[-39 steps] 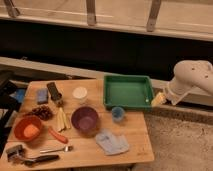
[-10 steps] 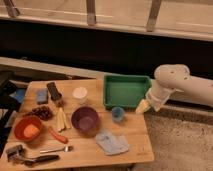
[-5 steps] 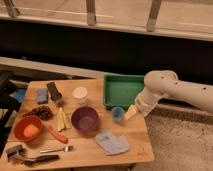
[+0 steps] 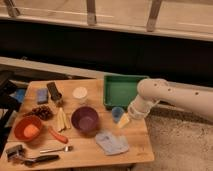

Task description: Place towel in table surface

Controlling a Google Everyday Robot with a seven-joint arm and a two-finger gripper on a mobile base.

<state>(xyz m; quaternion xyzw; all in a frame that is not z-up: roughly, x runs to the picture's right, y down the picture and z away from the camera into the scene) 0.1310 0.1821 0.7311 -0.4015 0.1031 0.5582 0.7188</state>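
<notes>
Hand [image 4: 123, 120] low over the bench [image 4: 90, 156], just beside a blue cup [image 4: 117, 112], how open it is cannot be told, towel [image 4: 111, 143] lying on the bench nearby, green tray [image 4: 120, 91] behind

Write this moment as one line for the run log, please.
gripper: low over table, beside blue cup | towel: lying on table, apart from gripper, not held | green tray: behind cup
</notes>
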